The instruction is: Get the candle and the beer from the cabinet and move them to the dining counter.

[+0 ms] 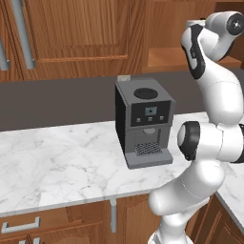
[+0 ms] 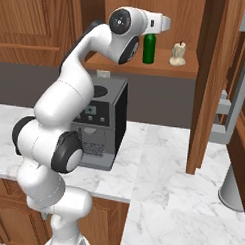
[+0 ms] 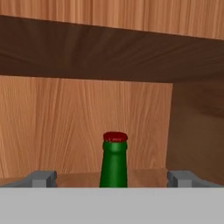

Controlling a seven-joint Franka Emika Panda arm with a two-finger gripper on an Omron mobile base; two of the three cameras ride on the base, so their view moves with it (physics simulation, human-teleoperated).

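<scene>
Marble counter (image 1: pixel 57 162) runs across the near scene, wood drawer fronts below it. Reddish-brown cabinet (image 2: pixel 161 71) hangs on the wall above — its door (image 2: pixel 208 87) on the right stands swung open, showing a plain wooden shelf inside. Closed cabinet doors with grey bar handles (image 1: pixel 26 33) sit to the left. White arm (image 2: pixel 70 102) rises from the base and bends up toward the open cabinet. Grey coffee machine (image 1: pixel 143 121) stands on the counter, against the dark wall strip, just behind the arm.

Beer (image 2: pixel 149 48) stands upright on the shelf, green glass, red cap visible in the hand view (image 3: pixel 115 136). Candle (image 2: pixel 178 54) sits on the same shelf just right of the bottle, near it but apart.

Gripper (image 3: pixel 114 177) is spread wide with nothing in it — fingertips (image 3: pixel 41 178) stand either side of the bottle neck in the hand view, well clear of the glass, no contact.
</scene>
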